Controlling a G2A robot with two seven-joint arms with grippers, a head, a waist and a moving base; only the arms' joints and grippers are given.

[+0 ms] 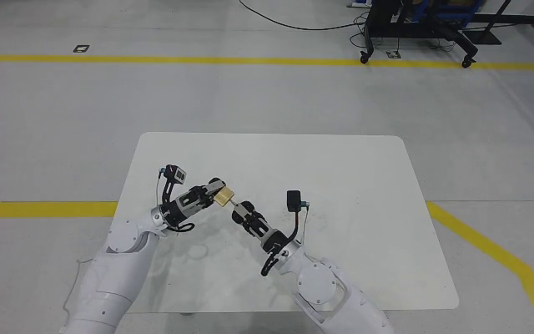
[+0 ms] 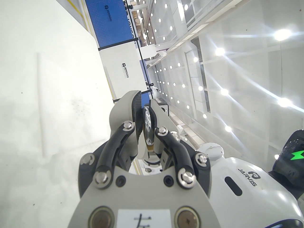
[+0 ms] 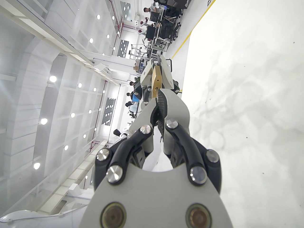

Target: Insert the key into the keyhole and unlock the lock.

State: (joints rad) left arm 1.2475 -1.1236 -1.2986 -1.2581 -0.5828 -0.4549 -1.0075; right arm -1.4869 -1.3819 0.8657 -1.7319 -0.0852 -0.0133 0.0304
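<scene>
Right between my two pincers, up off the white rectangular table [image 1: 359, 184], sits the small brass padlock with the shiny steel shackle [image 1: 224, 197]. My left pincer [image 2: 144, 104] is squeezed nearly shut on it, ribbed black pads pressing its two flat sides, and the chrome curve of the shackle shows in the slim gap between them. My right pincer [image 3: 158, 96] faces it head-on from the other side, fingertips just short of the left one's fingertips. That one's clamped tight as well, on the little brass-coloured key [image 3: 155, 92], and most of the key is buried between the pads. Only a short stub pokes out ahead of the tips, and it's touching the padlock's bottom face. How deep the blade goes in, honestly can't tell from any angle. Table's below both pincers, neither one touching it.
</scene>
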